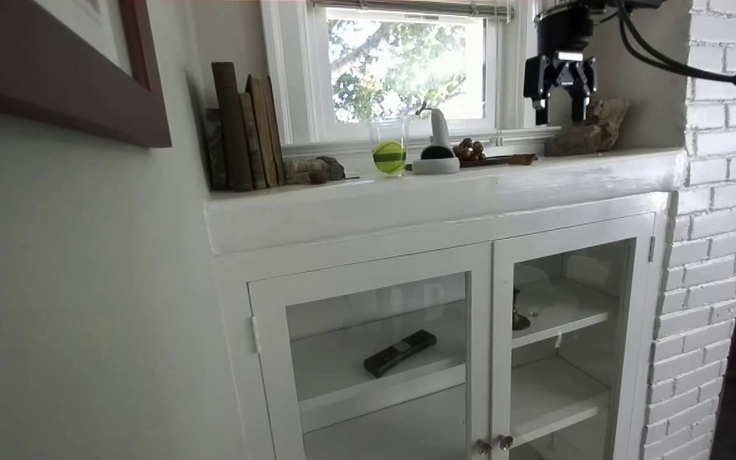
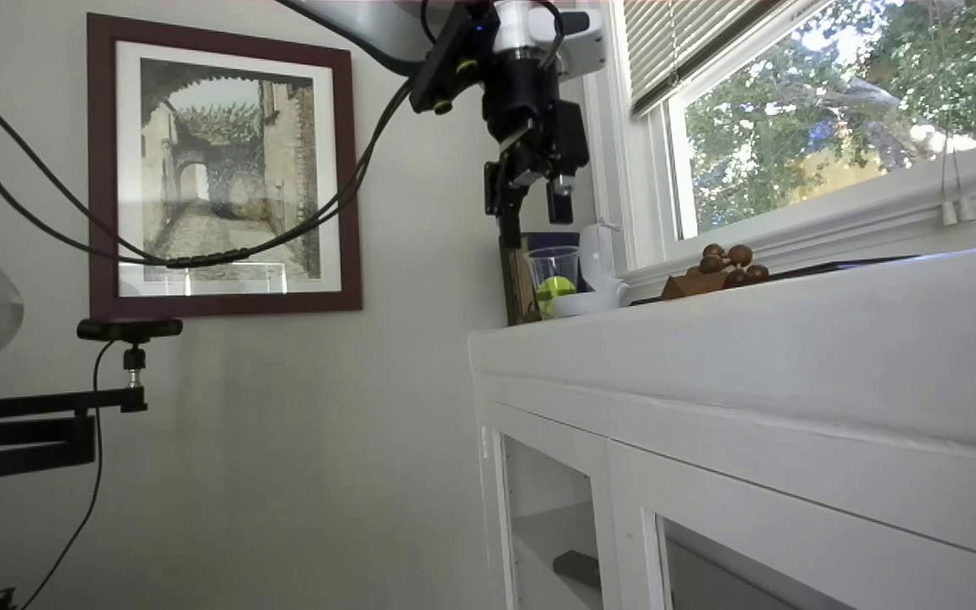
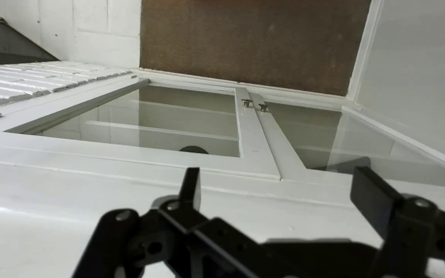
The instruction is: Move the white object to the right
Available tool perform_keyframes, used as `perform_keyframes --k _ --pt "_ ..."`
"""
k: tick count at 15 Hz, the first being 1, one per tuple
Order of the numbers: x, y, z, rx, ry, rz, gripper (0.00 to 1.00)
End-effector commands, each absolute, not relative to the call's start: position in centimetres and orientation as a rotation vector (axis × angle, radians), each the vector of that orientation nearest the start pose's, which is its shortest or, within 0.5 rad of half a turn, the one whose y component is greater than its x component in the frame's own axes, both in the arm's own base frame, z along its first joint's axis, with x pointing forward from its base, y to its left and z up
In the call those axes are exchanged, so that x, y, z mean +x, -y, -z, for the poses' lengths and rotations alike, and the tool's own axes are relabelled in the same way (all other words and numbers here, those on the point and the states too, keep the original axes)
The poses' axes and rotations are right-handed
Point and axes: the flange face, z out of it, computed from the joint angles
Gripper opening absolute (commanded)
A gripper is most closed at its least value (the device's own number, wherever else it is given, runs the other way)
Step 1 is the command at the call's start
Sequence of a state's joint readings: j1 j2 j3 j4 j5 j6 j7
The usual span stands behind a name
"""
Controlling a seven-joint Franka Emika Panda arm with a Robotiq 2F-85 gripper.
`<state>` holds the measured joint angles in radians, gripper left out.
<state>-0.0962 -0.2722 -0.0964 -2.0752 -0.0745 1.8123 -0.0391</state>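
Ledge (image 1: 444,195) holds standing books (image 1: 250,137), clear plastic cup (image 2: 554,261) with yellow-green ball (image 1: 389,158) inside, brown bead cluster (image 2: 738,257); wall (image 2: 327,440) bears maroon-framed picture (image 2: 230,169).

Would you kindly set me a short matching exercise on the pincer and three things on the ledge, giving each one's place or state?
Column 1:
1. pincer
2. white object
3. yellow-green ball
4. books

Column 2:
A. inside the clear cup
B. standing at one end of the ledge
C. open, holding nothing
D. beside the clear cup

Pairs: 1-C; 2-D; 3-A; 4-B
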Motion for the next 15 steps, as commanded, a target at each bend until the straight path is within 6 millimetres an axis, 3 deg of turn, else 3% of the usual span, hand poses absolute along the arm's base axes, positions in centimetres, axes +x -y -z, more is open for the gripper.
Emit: perform_keyframes --k 1,6,15 --pt "49.3 9.9 -58.3 -3.131 -0.38 0.025 1.0" --pt "53.8 8.1 -61.1 -3.051 -0.545 0.173 1.0" --pt "60.2 3.0 -61.7 -2.949 -0.808 0.184 1.0"
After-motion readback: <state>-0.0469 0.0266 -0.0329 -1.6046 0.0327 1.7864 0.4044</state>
